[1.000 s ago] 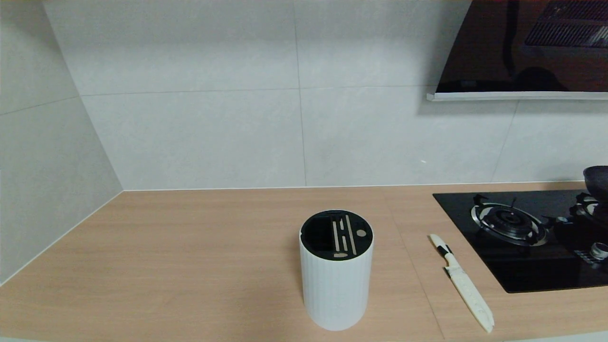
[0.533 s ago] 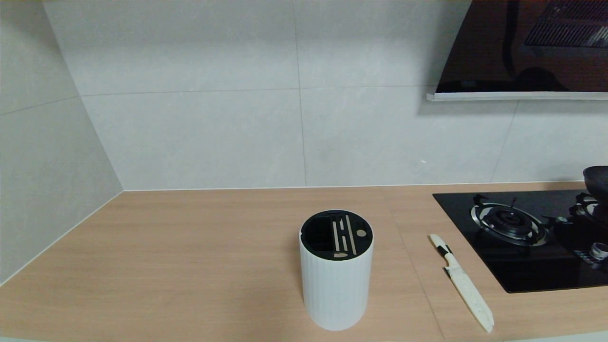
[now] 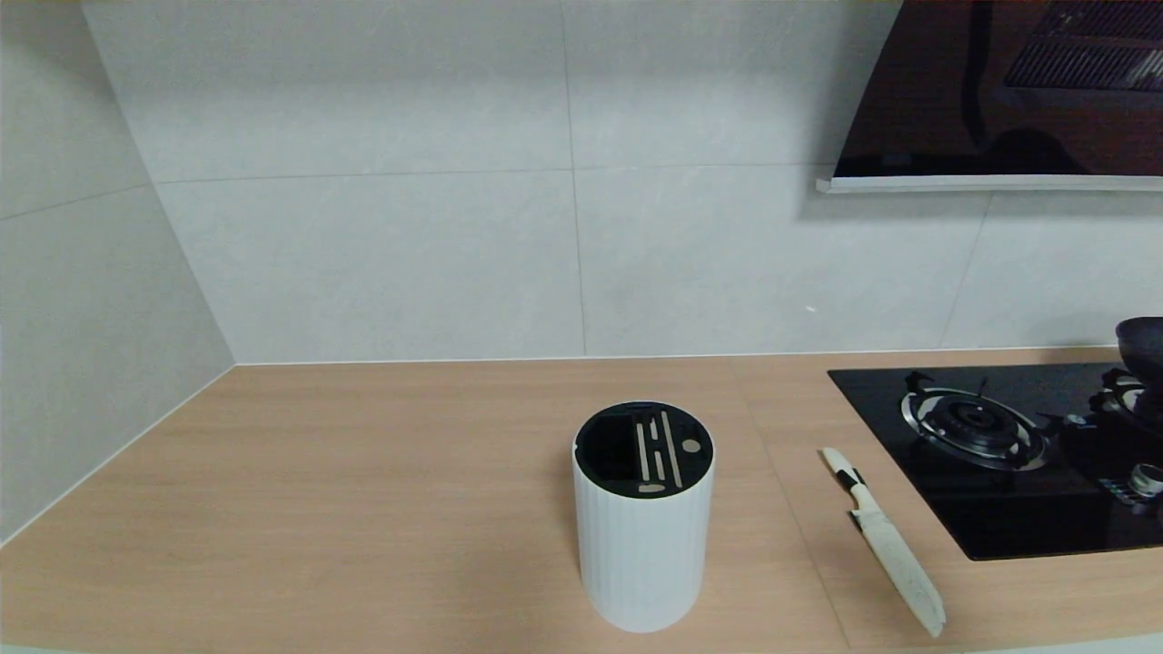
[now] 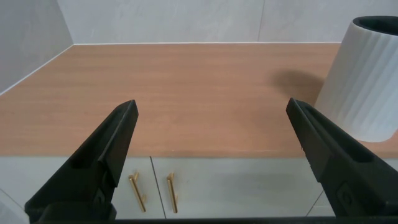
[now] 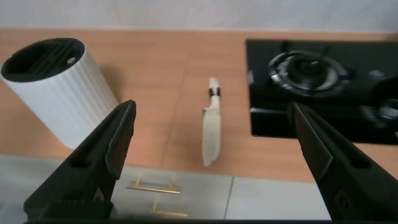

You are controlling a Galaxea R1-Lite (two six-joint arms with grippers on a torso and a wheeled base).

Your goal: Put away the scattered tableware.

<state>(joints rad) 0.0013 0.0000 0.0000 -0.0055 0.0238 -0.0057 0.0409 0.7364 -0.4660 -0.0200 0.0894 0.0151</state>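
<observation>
A white ribbed cylindrical holder with a black slotted top stands on the wooden counter, near its front edge. A cream knife with a black band lies flat to the holder's right, its blade pointing toward the front edge. My left gripper is open and holds nothing; it hangs in front of the counter's edge, with the holder off to one side. My right gripper is open too, hovering before the counter edge. Between its fingers I see the knife, well beyond them, and the holder stands beside it.
A black gas hob takes up the counter's right end, with a dark pot at the far right. A range hood hangs above it. Tiled walls close the back and left. Cabinet doors with gold handles sit under the counter.
</observation>
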